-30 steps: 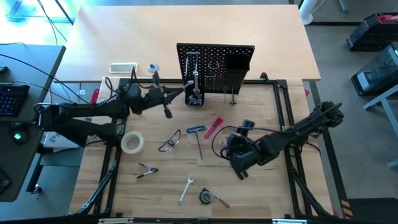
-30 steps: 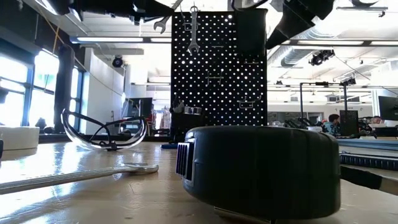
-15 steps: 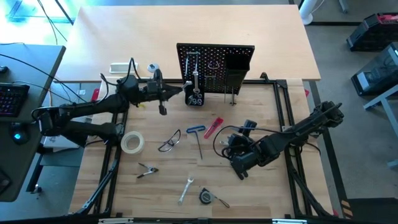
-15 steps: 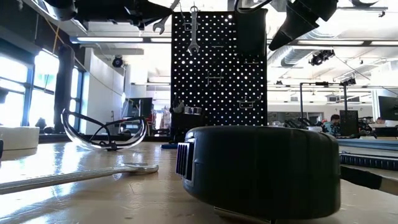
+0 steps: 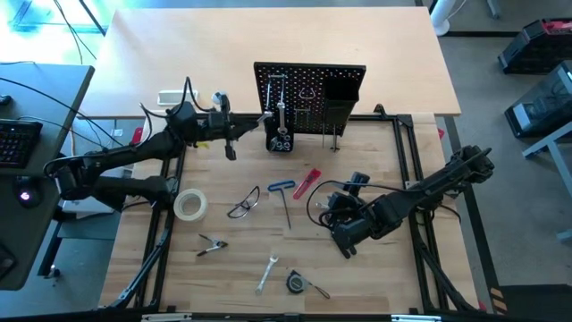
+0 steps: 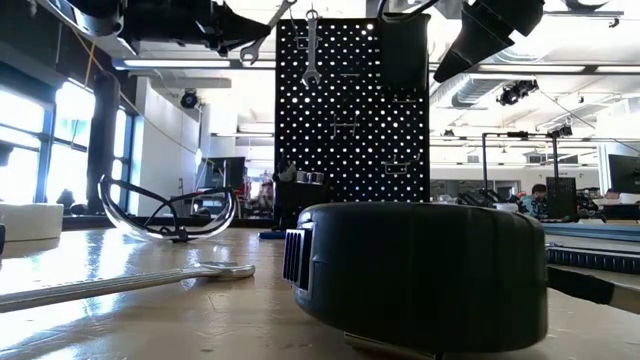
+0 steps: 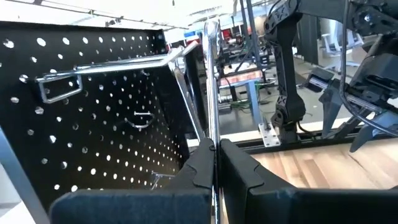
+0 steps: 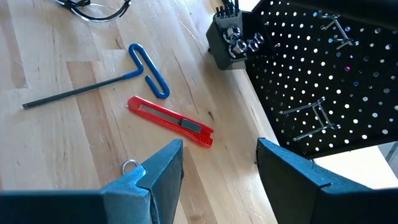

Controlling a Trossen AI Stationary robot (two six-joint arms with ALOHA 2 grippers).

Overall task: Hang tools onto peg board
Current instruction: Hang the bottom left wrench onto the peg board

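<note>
**Wrench carried closer to the peg board**

The left tool [image 5: 234, 134] is seen clamped on a silver wrench [image 7: 211, 93], which is pinched between its closed fingers [image 7: 202, 165] and held upright just beside the left edge of the peg board [image 5: 310, 94]. Compared with a second ago, the left arm is found slightly closer to the board; the wrench is kept at about the same height. In the low view its open end [image 6: 255, 42] is shown close to the wrench already hung [image 6: 312, 45] on the panel.

The right tool [image 8: 217, 165] is kept where it was, low over the desk's right half, its fingers spread wide and nothing held between them. Below it the red-handled tool [image 8: 171, 120] and the blue-handled hex key [image 8: 93, 84] are seen lying flat, close together but apart.

The rest is left unmoved on the desk: the clear glasses [image 5: 243, 204], the pale tape roll [image 5: 189, 205], the black-handled pliers [image 5: 211, 245], another wrench [image 5: 266, 273] and a tape measure [image 5: 296, 283].
</note>
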